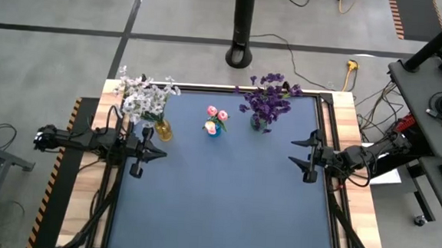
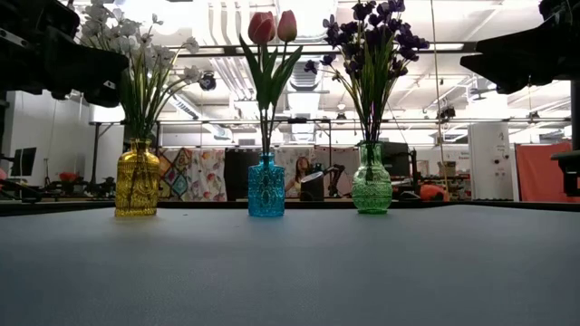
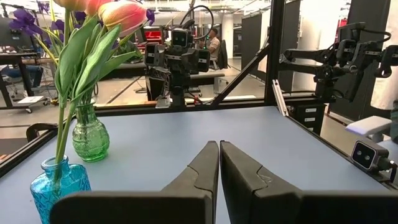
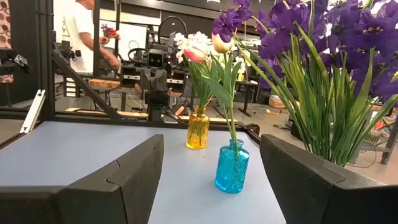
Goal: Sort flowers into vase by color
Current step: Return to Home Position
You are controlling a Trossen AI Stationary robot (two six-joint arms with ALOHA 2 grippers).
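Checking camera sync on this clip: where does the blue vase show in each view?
High view: blue vase, middle of three vases.
Low view: blue vase, centre of the picture.
Left wrist view: blue vase, nearest, before the green vase.
Right wrist view: blue vase, before the yellow vase.
Shared landmark: the purple flowers, in all four views.

Table mat (image 1: 223, 209): plain slate blue. Rim pale wood, black-orange hazard stripes (image 1: 74, 111) at 9 o'clock edge.
Yellow vase (image 2: 138, 179), 11 o'clock: amber glass, white-lavender sprigs (image 1: 146, 96).
Blue vase (image 2: 265, 186), 12 o'clock: turquoise, pink tulips (image 2: 261, 27), green leaves (image 2: 269, 77).
Green vase (image 2: 372, 179), 1 o'clock: emerald, dark purple blooms (image 2: 376, 36).
Glass embossed, possibly diamond pattern.
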